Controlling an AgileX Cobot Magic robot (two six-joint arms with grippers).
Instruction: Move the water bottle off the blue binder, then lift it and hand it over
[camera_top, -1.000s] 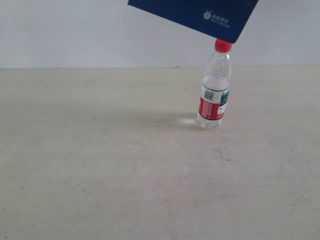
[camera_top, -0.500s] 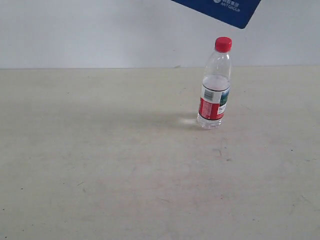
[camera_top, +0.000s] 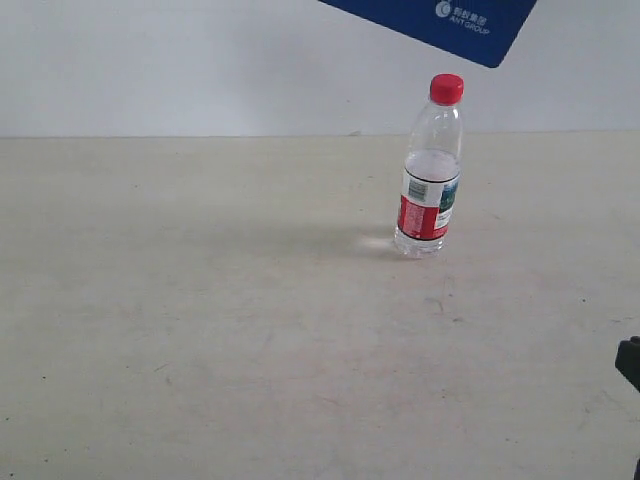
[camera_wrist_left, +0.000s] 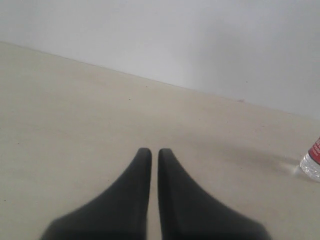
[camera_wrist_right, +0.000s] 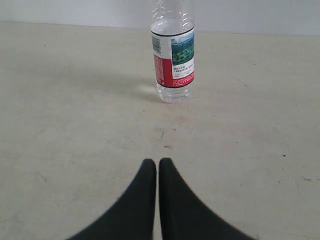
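Exterior view: the water bottle (camera_top: 432, 165) stood upright on the counter (camera_top: 200, 350), at about 2 o'clock from the frame's middle. The blue binder (camera_top: 430, 20) hung tilted in the air at 1 o'clock, its low corner just above the red cap and apart from it. Whatever carried it lay outside the frame. A sag or swing of that corner could have clipped the cap and toppled the bottle. A dark shape (camera_top: 630, 365) at 4 o'clock was too cropped to identify.

Left wrist view: the left claw (camera_wrist_left: 151, 150) was pinched together, empty, low over bare counter. Only the bottle's base showed, well off toward its 3 o'clock.

Right wrist view: the right claw (camera_wrist_right: 153, 161) was likewise closed on nothing, with the bottle dead ahead at 12 o'clock and well apart. Advancing without spreading first would likely shove the bottle over. This view alone gave the label close up, but it showed neither cap nor binder.
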